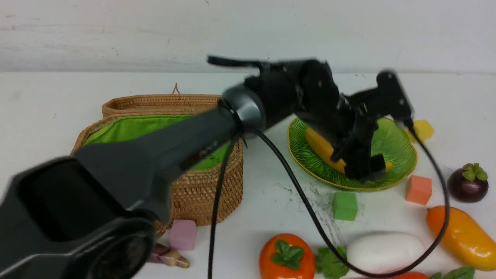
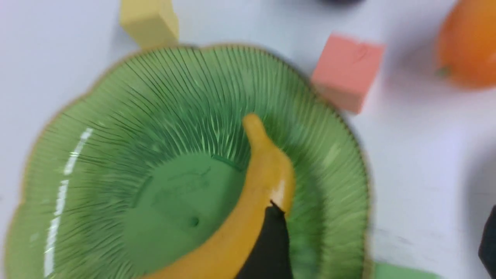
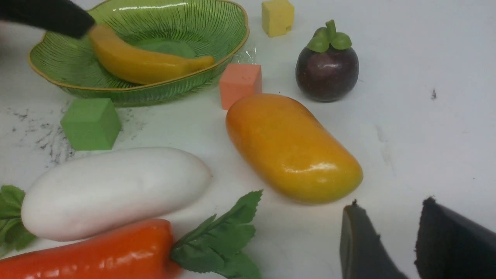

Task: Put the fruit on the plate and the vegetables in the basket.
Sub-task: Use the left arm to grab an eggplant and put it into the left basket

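Stretching over the basket [image 1: 217,186] in the front view, the left arm holds the left gripper [image 1: 354,164] above the plate [image 1: 395,143], where the banana [image 1: 321,147] lies inside, its middle hidden by the black jaws. The left wrist view makes this clearer. The jaws stand wide apart, with one finger [image 2: 271,240] over the banana's side, touching or just above it, I cannot tell which. The other is at the picture's edge beyond the plate's rim, so nothing is gripped. Only the front view shows the basket, its green lining exposed and its lid up behind, and the persimmon [image 1: 286,257] at the near edge of the worktop [image 1: 58,100]. Only the right wrist view shows the right gripper [image 3: 391,205], its jaws partly open with bare worktop between them, near the mango [image 3: 290,147]. That view also shows most sharply the mangosteen [image 3: 327,66], the radish [image 3: 116,190] and, just beside it, the long red-orange vegetable [image 3: 89,252], all lying on the worktop outside both plate and basket.
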Available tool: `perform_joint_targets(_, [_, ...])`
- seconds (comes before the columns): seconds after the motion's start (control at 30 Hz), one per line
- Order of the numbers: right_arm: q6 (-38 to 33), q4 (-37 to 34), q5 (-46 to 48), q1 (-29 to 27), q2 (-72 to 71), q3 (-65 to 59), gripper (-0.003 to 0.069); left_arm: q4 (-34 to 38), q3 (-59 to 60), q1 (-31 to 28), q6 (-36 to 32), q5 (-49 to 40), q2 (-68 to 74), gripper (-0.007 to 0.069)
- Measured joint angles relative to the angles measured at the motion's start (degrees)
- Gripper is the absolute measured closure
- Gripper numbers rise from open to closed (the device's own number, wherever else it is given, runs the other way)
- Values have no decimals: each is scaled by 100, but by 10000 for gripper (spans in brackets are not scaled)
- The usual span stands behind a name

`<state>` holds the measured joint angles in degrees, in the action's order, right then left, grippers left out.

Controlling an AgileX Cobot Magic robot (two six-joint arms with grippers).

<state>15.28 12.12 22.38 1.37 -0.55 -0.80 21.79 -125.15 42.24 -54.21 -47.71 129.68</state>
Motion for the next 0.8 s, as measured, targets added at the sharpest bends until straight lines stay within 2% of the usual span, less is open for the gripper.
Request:
perform_joint_targets(0.17, [0,0,5,0,0,0,417,-469,0,-121,997,-1283,-1015,29])
perform_joint_targets(0.3, [0,2,5,0,0,0,417,-525,0,-577,1310,-2140,-1763,85])
perform_joint_targets(0.4, [0,6,5,0,0,0,417,-433,17,-1002,1508,-2348,-2303,120])
perform_joint_targets(0.5, [0,6,5,0,0,0,417,-350,457,-1349,1752,-2360,-2982,146])
perform_joint_targets(0.63, [0,6,5,0,0,0,417,-360,1405,-1457,1571,-2285,-3825,158])
perform_joint_targets(0.67, [0,6,5,0,0,0,417,-413,2208,-1461,1465,-2009,-4330,160])
perform_joint_targets(0.7, [0,6,5,0,0,0,417,-418,2396,-1461,1449,-1911,-4461,160])
perform_joint_targets(0.8, [0,6,5,0,0,0,417,-479,4039,-1461,1423,-750,-5603,160])
